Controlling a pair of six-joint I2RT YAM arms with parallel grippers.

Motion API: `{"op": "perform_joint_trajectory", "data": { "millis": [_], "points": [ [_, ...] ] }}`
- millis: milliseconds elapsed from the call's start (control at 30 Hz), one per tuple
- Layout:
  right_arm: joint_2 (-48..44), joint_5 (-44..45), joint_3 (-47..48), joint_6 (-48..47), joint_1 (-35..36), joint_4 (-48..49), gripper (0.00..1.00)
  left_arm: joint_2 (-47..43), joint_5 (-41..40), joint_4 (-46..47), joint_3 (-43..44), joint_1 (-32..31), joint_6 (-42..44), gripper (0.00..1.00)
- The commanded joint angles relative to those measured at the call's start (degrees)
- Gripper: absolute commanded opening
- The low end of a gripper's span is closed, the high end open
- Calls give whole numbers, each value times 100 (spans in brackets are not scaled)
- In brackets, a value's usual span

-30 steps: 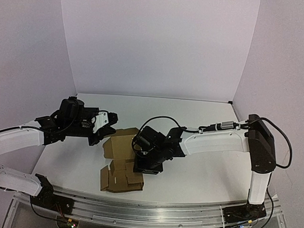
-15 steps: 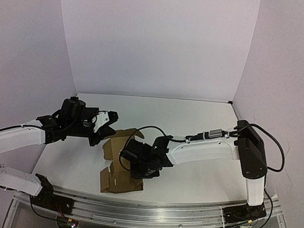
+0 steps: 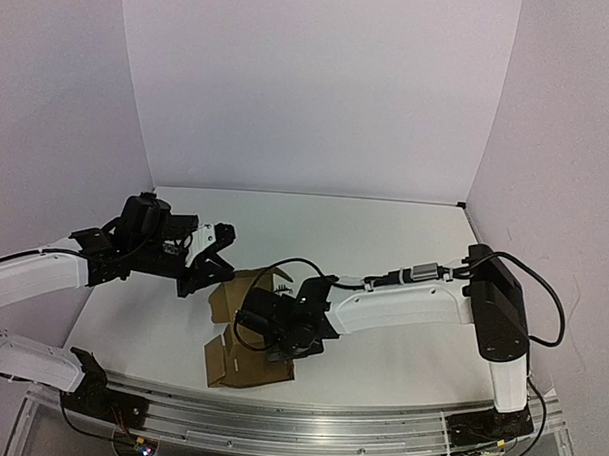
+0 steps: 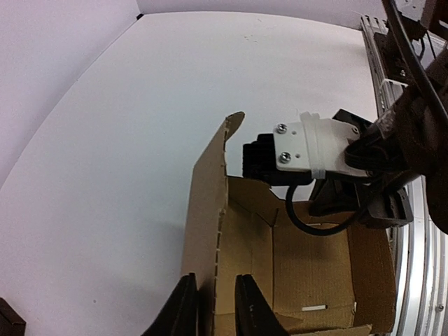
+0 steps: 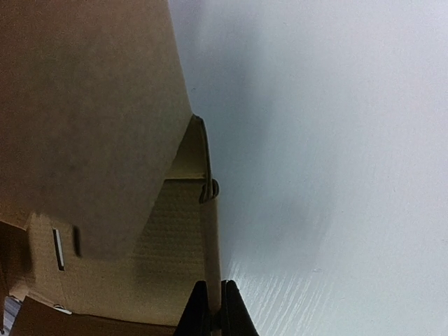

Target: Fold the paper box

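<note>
- Jaws of the right gripper [image 5: 213, 288] are being pressed together on a wall of the paper box [image 4: 308, 269].
- Jaws of the left gripper [image 4: 215, 280] are being held astride its upright flap; grip cannot be told.
- The box is being flanked by both arms on the counter [image 3: 384, 231].

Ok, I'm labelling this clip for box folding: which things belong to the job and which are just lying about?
In the job: paper box; left hand; right hand.
Lying about: small dark object, cut off at the left wrist view's corner.
</note>
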Motion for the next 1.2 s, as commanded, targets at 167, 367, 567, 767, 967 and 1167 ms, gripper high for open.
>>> {"op": "perform_joint_trajectory", "data": {
  "millis": [167, 367, 567, 767, 967, 1167],
  "points": [
    [-257, -60, -617, 595, -263, -168, 0, -73, 55, -258, 639, 165, -601, 57],
    [-466, 7, -969, 1005, -305, -152, 0, -396, 965, -1040, 1138, 171, -60, 65],
    [-588, 95, -1135, 1340, -402, -60, 0, -554, 1210, -1705, 426, -895, 169, 60],
    [-475, 82, -930, 1291, -430, 0, 0, -61, -431, -416, -394, -2264, 764, 62],
    [-460, 102, -895, 1302, -430, 20, 0, 890, -1208, 872, -597, -2935, 974, 63],
    [-470, 37, -945, 1479, -405, 15, 0, 1731, -1368, 1131, -431, -2984, 860, 48]
  ]
}}
